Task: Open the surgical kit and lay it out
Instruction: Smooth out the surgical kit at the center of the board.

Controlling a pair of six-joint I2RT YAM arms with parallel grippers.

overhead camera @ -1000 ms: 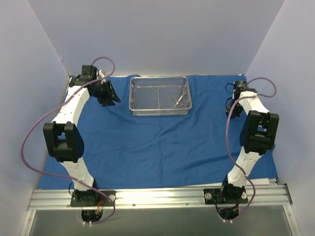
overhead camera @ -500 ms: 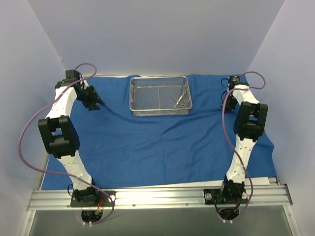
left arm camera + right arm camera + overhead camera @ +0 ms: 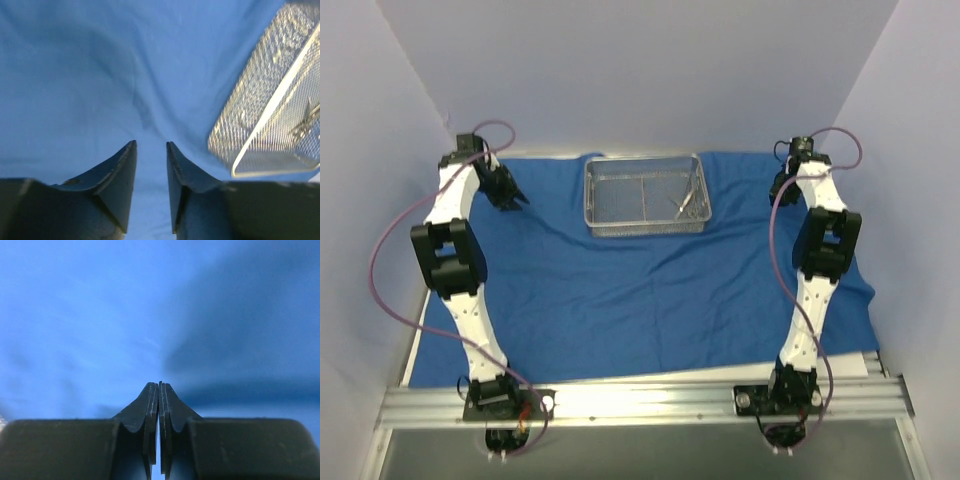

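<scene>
Step in hand: the blue cloth wrap (image 3: 650, 300) lay spread flat over the table, so I judged the unwrapping done or nearly done and the laying-out not yet begun.
Tray: the wire-mesh tray (image 3: 645, 232) sat on the cloth at 12 o'clock, uncovered.
Instruments: the instruments (image 3: 685, 205) lay crossed in a small heap in the tray's right compartment; I could not count them.
Left gripper (image 3: 151, 145): it was at 10 o'clock over the cloth's far corner, fingers a narrow gap apart, with nothing between them.
Right gripper (image 3: 159, 385): it was at 2 o'clock, fingers pressed together; no fold of cloth could be made out between them.
Next move, judged: one arm should travel to the right compartment with its fingers parted, then take a fine pinch on a single thin handle over the mesh.
Top view only: it showed the whole layout, the arm poses and the instruments' compartment, but the finger gaps were too small to read.
Left wrist only: it showed the gap between the fingers and the tray's near corner at 3 o'clock.
Right wrist only: it showed the closed fingers against bare cloth, with no tray in sight.
</scene>
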